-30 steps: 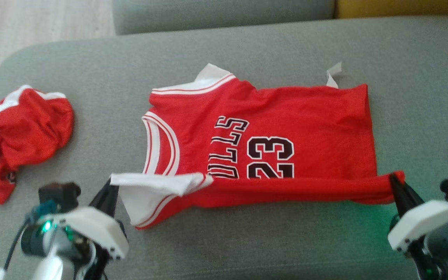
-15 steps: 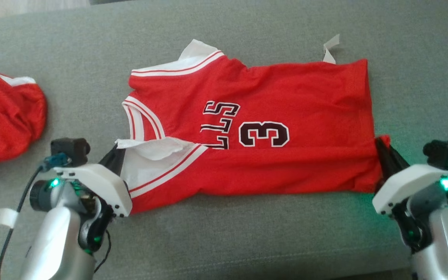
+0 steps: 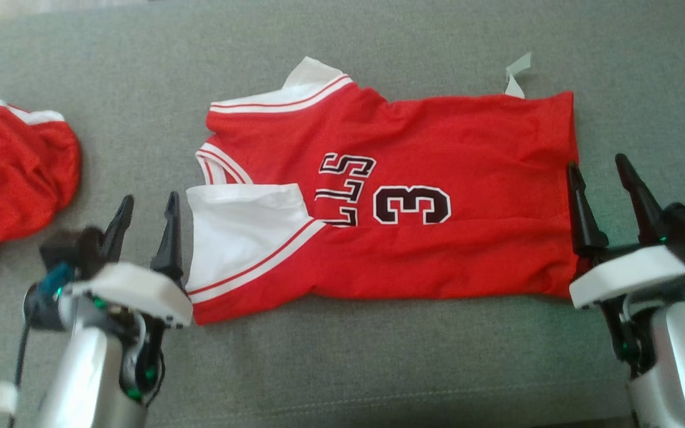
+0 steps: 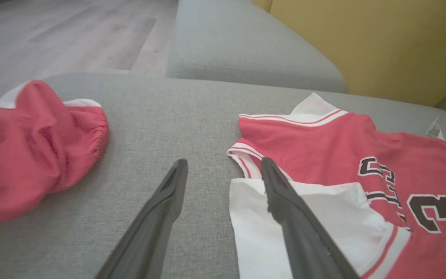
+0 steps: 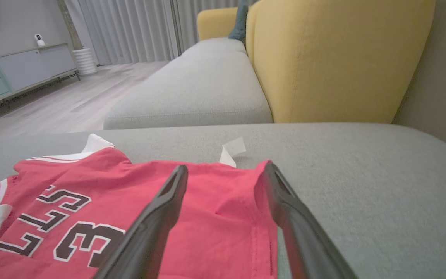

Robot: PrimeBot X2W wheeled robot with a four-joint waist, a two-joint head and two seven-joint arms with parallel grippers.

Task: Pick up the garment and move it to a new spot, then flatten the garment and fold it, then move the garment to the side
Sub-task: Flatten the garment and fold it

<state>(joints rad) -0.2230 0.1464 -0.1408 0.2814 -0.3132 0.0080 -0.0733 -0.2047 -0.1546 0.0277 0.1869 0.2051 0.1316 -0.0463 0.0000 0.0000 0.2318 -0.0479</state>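
A red basketball jersey (image 3: 437, 148) with white trim and black lettering lies on the grey cushion (image 3: 378, 368), its near long edge folded over so a white inner panel (image 3: 235, 238) shows and half the number is covered. My left gripper (image 3: 147, 205) stands open just left of that white panel, holding nothing; in the left wrist view the gripper (image 4: 223, 166) has its right finger over the panel's edge (image 4: 254, 232). My right gripper (image 3: 595, 163) is open at the jersey's hem, and in the right wrist view (image 5: 225, 172) its fingers straddle the hem corner (image 5: 242, 217).
A second red garment (image 3: 15, 178) lies crumpled at the cushion's left end. A white label (image 3: 518, 74) sticks out from the jersey's far edge. Behind stand another grey cushion (image 5: 192, 97) and a yellow backrest (image 5: 331, 58). Bare cushion runs along the near edge.
Both grippers carried the near edge up over the jersey, laid it down and opened, letting go. The fold now lies flat. The camera also tilted between frames.
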